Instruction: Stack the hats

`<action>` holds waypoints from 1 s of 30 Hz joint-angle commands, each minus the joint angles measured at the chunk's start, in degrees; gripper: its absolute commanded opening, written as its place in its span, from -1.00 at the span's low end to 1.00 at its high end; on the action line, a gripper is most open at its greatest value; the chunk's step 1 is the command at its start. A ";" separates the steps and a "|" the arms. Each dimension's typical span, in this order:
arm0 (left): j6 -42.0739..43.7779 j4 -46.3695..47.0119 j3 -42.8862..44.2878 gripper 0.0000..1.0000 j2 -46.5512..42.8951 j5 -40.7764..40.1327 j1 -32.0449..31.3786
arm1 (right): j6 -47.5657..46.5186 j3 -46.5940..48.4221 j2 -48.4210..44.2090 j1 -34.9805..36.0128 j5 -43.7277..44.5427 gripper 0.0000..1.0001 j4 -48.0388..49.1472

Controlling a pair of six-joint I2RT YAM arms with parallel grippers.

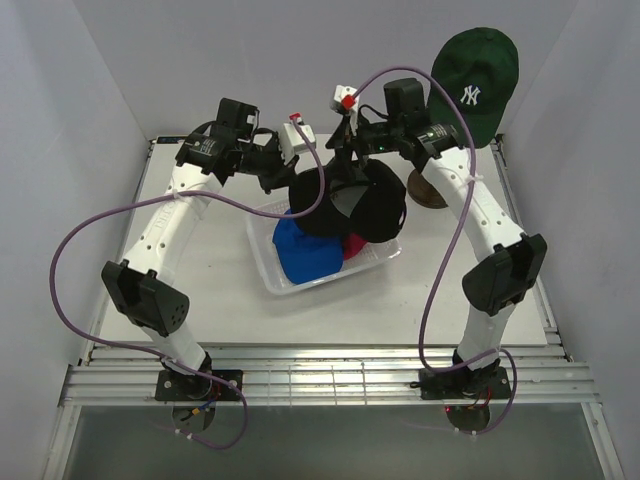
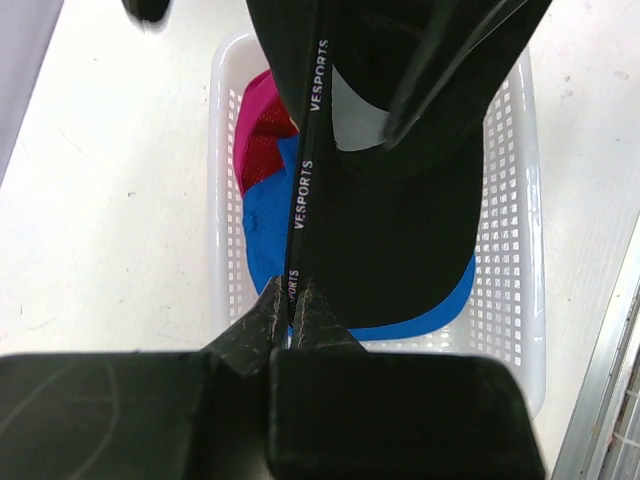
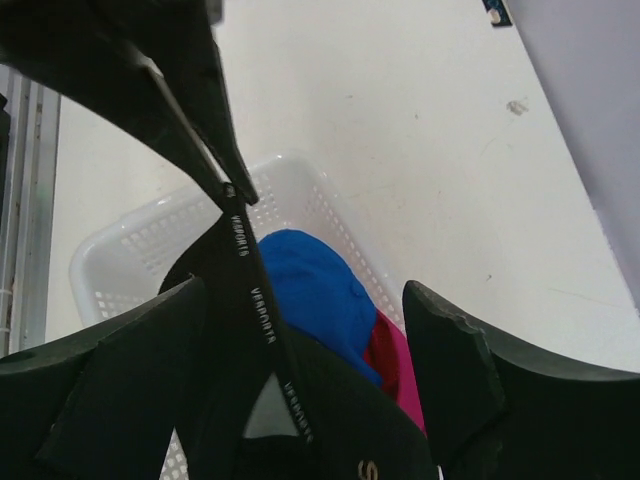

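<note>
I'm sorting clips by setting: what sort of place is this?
Probably a robot lab cell, not a shop or home: a white table boxed in by plain white walls, a left arm and right arm bolted at its near edge, and caps staged in a basket.

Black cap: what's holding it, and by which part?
The left gripper pinches the black cap by its thin VESPORTS-printed band; the right gripper stands open.
</note>
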 commanded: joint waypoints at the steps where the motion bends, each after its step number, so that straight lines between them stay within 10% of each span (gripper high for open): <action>1: -0.39 0.38 3.07 -1.00 -0.88 3.86 -0.48 | -1.71 2.11 3.74 0.46 3.11 0.68 -4.01; 5: -0.57 0.38 3.51 -1.00 -0.62 3.86 -0.48 | -3.02 2.82 5.24 0.55 2.16 0.56 -6.47; 14: -3.99 1.87 4.91 -0.95 0.43 3.16 -0.39 | -2.86 -0.25 3.40 1.60 1.01 -0.84 -4.82; 18: -10.14 3.11 6.76 0.42 0.52 0.79 0.48 | 0.30 -6.04 -2.03 1.08 8.19 -0.85 2.55; 30: -23.40 7.67 9.22 0.78 -0.01 17.83 9.36 | 27.10 -30.57 -21.55 -1.82 13.31 -0.85 54.67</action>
